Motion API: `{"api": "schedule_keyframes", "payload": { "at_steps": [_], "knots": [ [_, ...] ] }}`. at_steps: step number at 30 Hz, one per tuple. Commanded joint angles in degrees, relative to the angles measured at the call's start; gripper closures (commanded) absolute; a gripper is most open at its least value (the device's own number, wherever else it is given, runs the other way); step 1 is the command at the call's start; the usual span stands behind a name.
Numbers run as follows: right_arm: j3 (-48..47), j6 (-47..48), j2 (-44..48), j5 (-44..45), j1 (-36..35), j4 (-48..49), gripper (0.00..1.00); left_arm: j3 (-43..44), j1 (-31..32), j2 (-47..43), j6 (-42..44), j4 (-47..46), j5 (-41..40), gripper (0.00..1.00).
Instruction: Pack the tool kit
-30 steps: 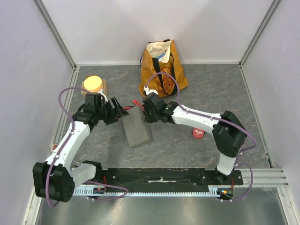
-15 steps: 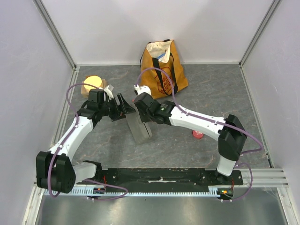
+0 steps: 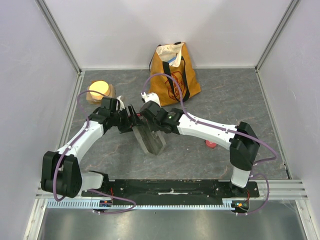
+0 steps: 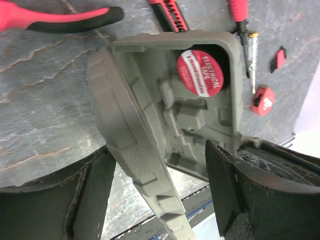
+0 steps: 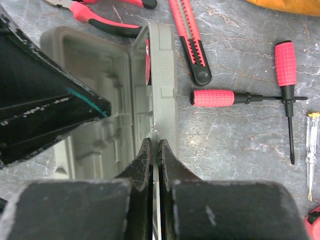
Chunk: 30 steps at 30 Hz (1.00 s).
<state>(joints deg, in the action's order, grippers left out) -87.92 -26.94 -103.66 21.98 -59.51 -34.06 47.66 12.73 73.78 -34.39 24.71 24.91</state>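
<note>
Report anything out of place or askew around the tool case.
The case stands half open with its lid tilted. Only the electrical tape roll sits in a slot; the pliers, knife and screwdrivers lie loose on the table beside it.

Light greenish grey is shown by the case [image 3: 148, 141]. Inside it, a red tape roll [image 4: 201, 72] lettered in white is seen. Around the case, red and black are carried by the pliers [image 5: 102, 22], the knife [image 5: 190, 42] and the tape measure [image 4: 262, 99]; red ribbed grips are spotted on the screwdrivers [image 5: 212, 97]. Behind the case, mustard yellow with black handles is displayed by the tote bag [image 3: 187, 75]; the table [image 3: 225, 105] is veined in grey.
</note>
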Motion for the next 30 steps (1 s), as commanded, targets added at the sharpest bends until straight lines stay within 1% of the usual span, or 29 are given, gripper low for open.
{"api": "schedule_keyframes", "payload": {
  "at_steps": [1,7,15,16,20,22,27,30],
  "knots": [
    [-0.07,-0.48,-0.14,2.72,0.44,-0.83,1.00,-0.37,0.10,-1.88,3.63,3.41,-6.53,0.25],
    [6.69,-2.68,2.58,0.62,3.16,-0.74,1.00,-3.00,0.01,-5.04,4.77,7.02,-11.89,0.29],
    [21.19,-5.31,9.43,-1.15,5.54,-0.65,0.99,-8.37,0.01,-6.28,3.37,7.81,-11.20,0.32],
    [22.95,-5.58,10.05,-1.15,5.98,-0.57,0.99,-8.81,0.01,-6.45,3.37,7.90,-11.37,0.31],
    [28.06,-6.20,12.60,-1.23,7.91,-0.04,0.97,-9.08,0.01,-7.77,3.37,9.21,-15.14,0.18],
    [29.20,-6.20,13.30,-1.24,8.70,0.05,0.95,-7.33,-0.08,-8.56,3.71,10.44,-17.51,0.15],
    [29.56,-6.02,14.27,-1.85,9.23,-0.13,0.85,-2.14,-0.16,-8.39,5.47,11.41,-20.51,0.13],
    [30.35,-7.60,14.88,-2.03,9.41,-1.44,0.69,1.37,-0.16,-5.76,7.93,11.50,-22.18,0.13]
  ]
}}
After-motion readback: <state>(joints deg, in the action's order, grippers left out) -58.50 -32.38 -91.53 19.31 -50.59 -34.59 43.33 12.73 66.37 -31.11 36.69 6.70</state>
